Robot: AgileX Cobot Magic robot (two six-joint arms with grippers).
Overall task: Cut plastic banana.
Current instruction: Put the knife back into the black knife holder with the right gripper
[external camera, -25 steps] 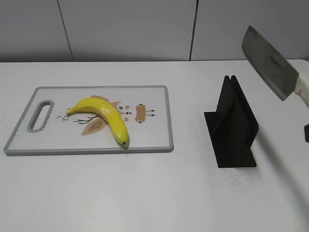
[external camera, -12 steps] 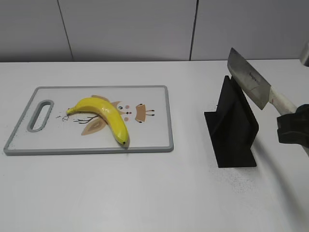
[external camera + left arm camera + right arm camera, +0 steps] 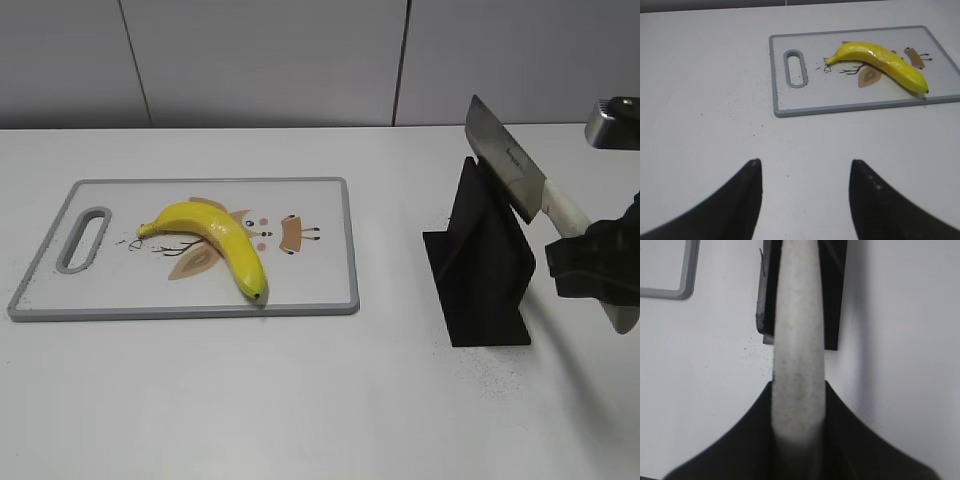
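Observation:
A yellow plastic banana lies on a grey-rimmed cutting board at the left of the table; it also shows in the left wrist view. My right gripper is shut on the white handle of a cleaver. The cleaver's blade slants up to the left above a black knife stand. My left gripper is open and empty above bare table, short of the board.
The black knife stand also shows under the handle in the right wrist view. A corner of the board shows at that view's upper left. A wall stands behind the table.
My right gripper has brought the cleaver down and to the left, from high at the right edge to just above the knife stand. The banana and board have not moved.

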